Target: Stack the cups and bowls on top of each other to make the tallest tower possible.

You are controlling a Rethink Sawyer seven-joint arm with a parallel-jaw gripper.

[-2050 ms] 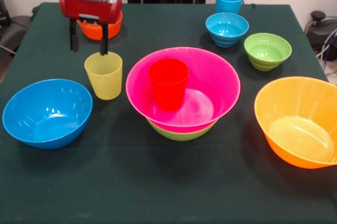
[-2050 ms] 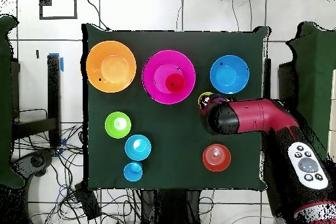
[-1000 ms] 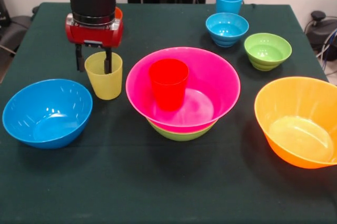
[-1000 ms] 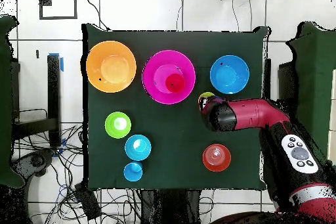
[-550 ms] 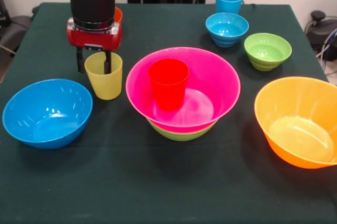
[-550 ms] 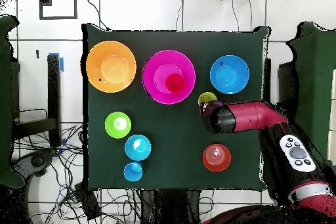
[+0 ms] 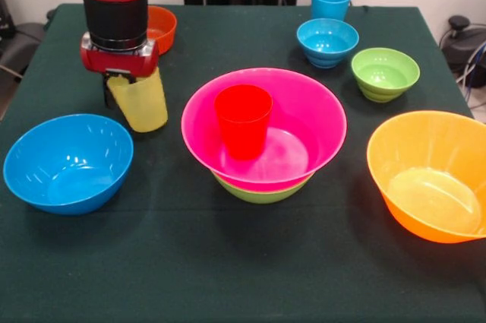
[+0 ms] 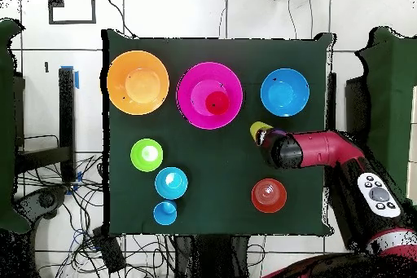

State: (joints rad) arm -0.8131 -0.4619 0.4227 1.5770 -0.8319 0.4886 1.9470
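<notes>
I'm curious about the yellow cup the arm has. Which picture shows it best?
The front view: the yellow cup rests tilted at the gripper, its base on the table. Overhead, the arm hides its rim.

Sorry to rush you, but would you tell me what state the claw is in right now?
Claw: closed on the yellow cup, which rests tilted beside the large blue bowl.

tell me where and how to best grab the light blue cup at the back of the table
Grip the light blue cup by its rim, coming straight down from above with one finger inside and one outside the wall. It stands upright with its mouth open, and the small blue bowl sits close in front, so a side approach looks more crowded. The tool currently holds the yellow cup.
</notes>
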